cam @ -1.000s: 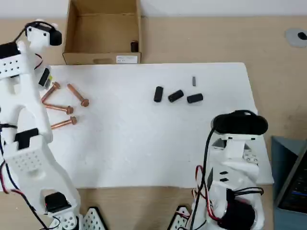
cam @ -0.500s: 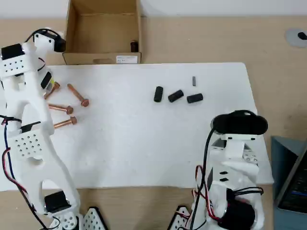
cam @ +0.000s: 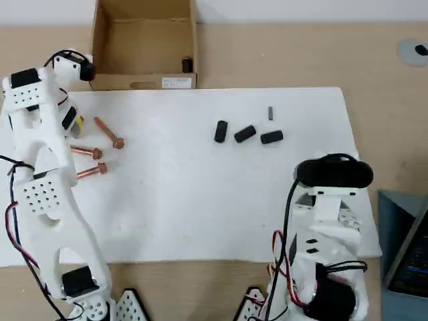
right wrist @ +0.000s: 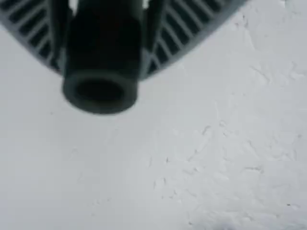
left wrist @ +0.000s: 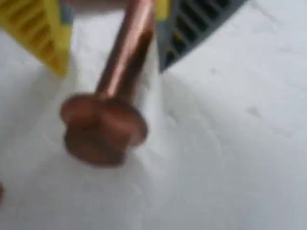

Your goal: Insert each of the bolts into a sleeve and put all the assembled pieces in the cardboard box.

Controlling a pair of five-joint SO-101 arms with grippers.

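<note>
Near the box (cam: 134,81), the left fingers (left wrist: 42,32) are open around a copper bolt (left wrist: 108,120); well away from it, the right fingers (right wrist: 192,28) pinch a black sleeve (right wrist: 101,72).

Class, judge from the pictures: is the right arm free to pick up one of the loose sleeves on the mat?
Probably not yet: the right gripper is shut on its own sleeve. The loose sleeves lie in the open.

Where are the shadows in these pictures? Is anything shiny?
Left wrist view: the bolt throws a soft grey shadow on the white mat around its head, and its copper shaft has a pale shine. Right wrist view: the sleeve, held in the right gripper, is dark inside its hole. High view: the light is even and the shadows are faint.
</note>
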